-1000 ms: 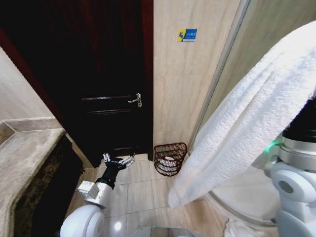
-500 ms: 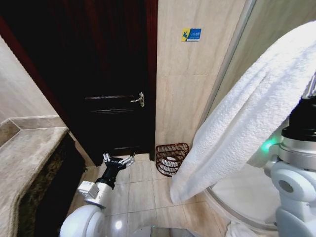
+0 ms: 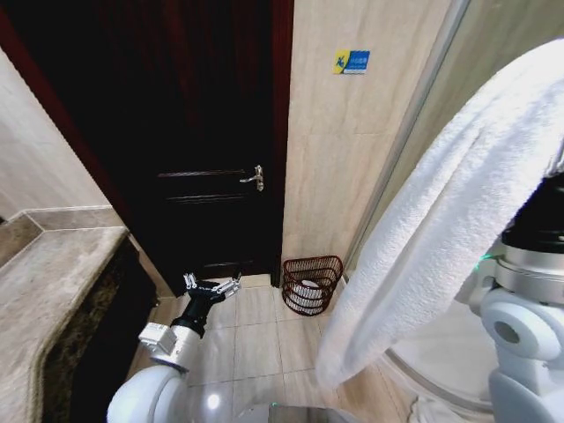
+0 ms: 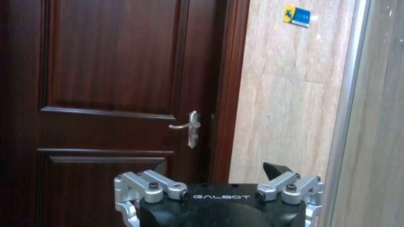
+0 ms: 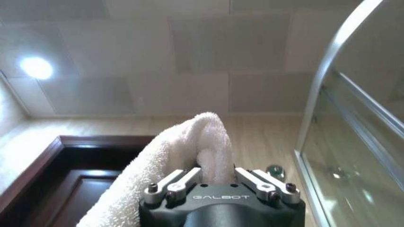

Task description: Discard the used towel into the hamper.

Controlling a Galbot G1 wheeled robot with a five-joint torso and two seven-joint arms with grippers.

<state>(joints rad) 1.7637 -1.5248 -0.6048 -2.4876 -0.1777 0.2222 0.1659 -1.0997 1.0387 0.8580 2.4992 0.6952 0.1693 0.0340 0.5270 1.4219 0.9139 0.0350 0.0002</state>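
Towel (image 3: 449, 229): white terry, pinched at a fold in the right tool (image 5: 218, 182), held high; long drape hanging down across the right side of the head view, free end low, above the floor tiles (image 3: 256, 339).
Right tool: fingers closed onto the towel fold, cloth bulging up between them in the right wrist view; wrist pointing up toward the ceiling.
Hamper (image 3: 311, 284): dark red-brown wire basket on the floor, against the beige tiled wall (image 3: 339, 167), between the dark wooden door (image 3: 189, 159) and the glass shower screen (image 3: 414, 123). Something pale inside, cannot tell what. Well apart from the towel's hanging end, farther from the robot.
Left tool (image 3: 211, 286): level, at about door-handle height in front of the door, fingers spread, holding nothing; idle.
Stone bench (image 3: 48, 291): at the robot's left, clear of the route.
Step in hand (judged): carrying the towel toward the hamper; not yet over it.
Doing it well (judged): close in until the gripped fold sits above the rim; lower so the trailing end feeds into the opening first; release only once the bulk is inside, else the drape may hang over the rim or tip the light basket.
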